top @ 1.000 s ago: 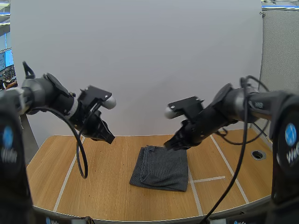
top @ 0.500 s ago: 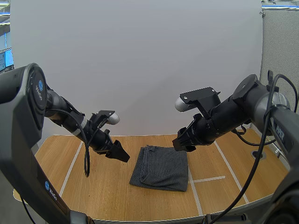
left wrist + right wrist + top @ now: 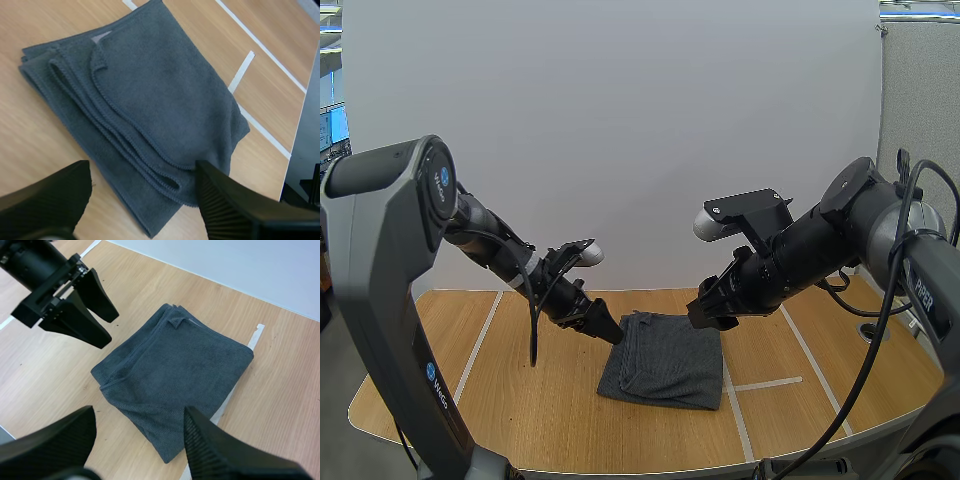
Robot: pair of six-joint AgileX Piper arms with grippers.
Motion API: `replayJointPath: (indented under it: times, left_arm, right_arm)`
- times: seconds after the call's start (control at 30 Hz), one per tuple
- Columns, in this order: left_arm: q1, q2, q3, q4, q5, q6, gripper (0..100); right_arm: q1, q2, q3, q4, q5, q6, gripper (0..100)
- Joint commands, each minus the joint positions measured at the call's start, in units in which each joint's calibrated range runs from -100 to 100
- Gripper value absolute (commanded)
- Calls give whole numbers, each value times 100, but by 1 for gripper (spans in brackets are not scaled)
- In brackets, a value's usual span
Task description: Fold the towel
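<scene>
Now my left pincer (image 3: 608,331), jaws wide, has swung in from nine o'clock to the ten o'clock corner of the grey towel (image 3: 665,362). My right pincer (image 3: 706,314), equally wide, has barely shifted above the one o'clock corner. The towel lies already doubled mid-table (image 3: 520,400), so I judge both are set for another fold. The right arm's lettering (image 3: 923,292) looks like "PiPER"; the towel's pale patch (image 3: 102,35) is unreadable.
</scene>
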Motion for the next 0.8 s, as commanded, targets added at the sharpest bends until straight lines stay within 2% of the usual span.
replayJointPath:
  times: [0.0, 0.17, 0.47, 0.77]
  left_arm:
    - [-135, 105, -61, -136, -10, -62, 97]
    - [-283, 359, -77, -136, -554, -62, 97]
    - [-285, 970, -270, -199, -573, -128, 97]
    - [-282, 1056, -285, -403, -301, -52, 97]
  right_arm:
    - [-22, -66, -39, -20, 134, 14, 86]
    - [-22, -66, -39, -20, 151, 54, 86]
    - [-22, -75, -39, -20, 237, 54, 86]
    - [-22, -75, -39, -20, 237, 54, 86]
